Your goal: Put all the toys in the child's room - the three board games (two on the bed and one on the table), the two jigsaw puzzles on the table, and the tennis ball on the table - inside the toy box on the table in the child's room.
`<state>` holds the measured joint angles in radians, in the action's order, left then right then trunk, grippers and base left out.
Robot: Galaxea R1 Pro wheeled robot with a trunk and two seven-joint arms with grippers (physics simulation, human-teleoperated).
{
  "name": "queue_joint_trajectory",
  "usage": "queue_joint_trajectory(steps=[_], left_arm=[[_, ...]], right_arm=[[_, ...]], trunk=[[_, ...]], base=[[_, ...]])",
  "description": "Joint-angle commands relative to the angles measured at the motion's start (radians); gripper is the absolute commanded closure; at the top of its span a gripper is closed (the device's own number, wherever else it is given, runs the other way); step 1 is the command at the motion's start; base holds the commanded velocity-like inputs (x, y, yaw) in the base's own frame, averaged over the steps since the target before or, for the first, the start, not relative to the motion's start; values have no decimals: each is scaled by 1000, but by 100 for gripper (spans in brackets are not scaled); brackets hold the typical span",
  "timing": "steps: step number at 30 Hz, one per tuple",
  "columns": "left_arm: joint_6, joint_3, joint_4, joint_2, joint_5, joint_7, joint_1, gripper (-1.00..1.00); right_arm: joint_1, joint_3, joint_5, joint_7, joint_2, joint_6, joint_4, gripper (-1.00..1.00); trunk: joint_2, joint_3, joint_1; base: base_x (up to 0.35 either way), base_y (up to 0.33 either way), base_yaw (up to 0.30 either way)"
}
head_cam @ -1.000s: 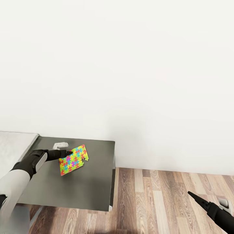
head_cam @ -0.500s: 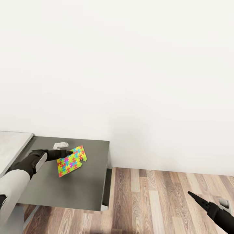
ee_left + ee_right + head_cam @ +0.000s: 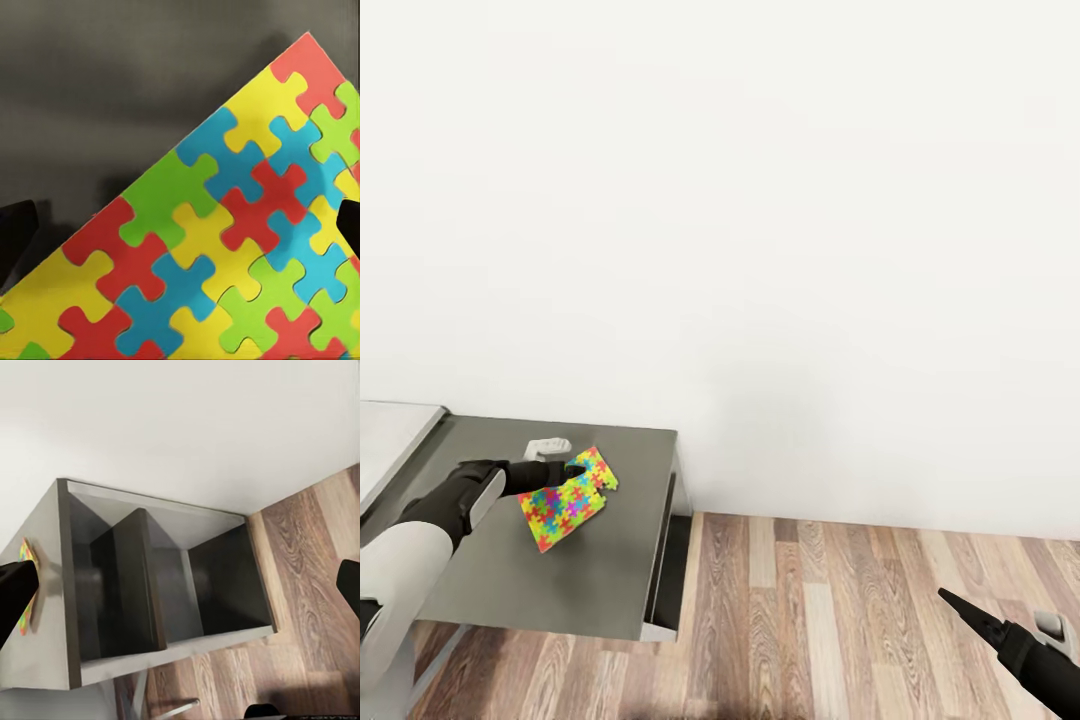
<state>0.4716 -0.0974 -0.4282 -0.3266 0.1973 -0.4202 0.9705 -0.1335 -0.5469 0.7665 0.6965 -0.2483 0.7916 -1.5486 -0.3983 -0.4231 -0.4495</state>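
The jigsaw puzzle [image 3: 567, 499] lies flat on the dark grey part of the worktop [image 3: 600, 570]. The left pincer [image 3: 572, 470] is over the slab at its upper edge, its black fingers wide open. In the left wrist view the puzzle [image 3: 225, 247] fills most of the frame, with the dark worktop [image 3: 112, 90] behind it. Just beside the left pincer, toward the wall, is a small white part of my own wrist. The light grey part of the worktop [image 3: 390, 435] adjoins at the left. The right pincer [image 3: 972, 618] hangs well apart over the wood floor [image 3: 840, 620]; whether it is spread or pressed together I cannot tell. The right wrist view shows open dark compartments [image 3: 172, 585] under the worktop.
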Motion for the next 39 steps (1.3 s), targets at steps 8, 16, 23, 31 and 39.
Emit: queue_joint_trajectory(steps=[8, 16, 23, 31, 39], left_arm=[[7, -4, -1, -2, 9, -17, 0, -100], [10, -1, -1, -3, 8, -31, 0, -100], [10, -2, -1, -3, 8, -32, 0, -100], [18, -1, -1, -4, 11, -34, 0, -100], [20, -1, -1, -4, 11, -34, 0, -100]], right_arm=[[0, -1, 4, 0, 0, 6, -1, -100], [0, -1, 4, 0, 0, 6, -1, -100], [0, -1, 4, 0, 0, 6, -1, -100], [0, -1, 4, 0, 1, 6, -1, -100], [0, -2, 5, 1, 0, 7, -1, -100]], trunk=[[-2, -1, -1], [-2, -1, -1], [-2, -1, -1], [-2, -1, -1], [-2, -1, -1]], base=[[-81, -76, 0], [-90, -90, 0], [-58, -137, 0], [-60, -80, 0], [-2, -42, 0]])
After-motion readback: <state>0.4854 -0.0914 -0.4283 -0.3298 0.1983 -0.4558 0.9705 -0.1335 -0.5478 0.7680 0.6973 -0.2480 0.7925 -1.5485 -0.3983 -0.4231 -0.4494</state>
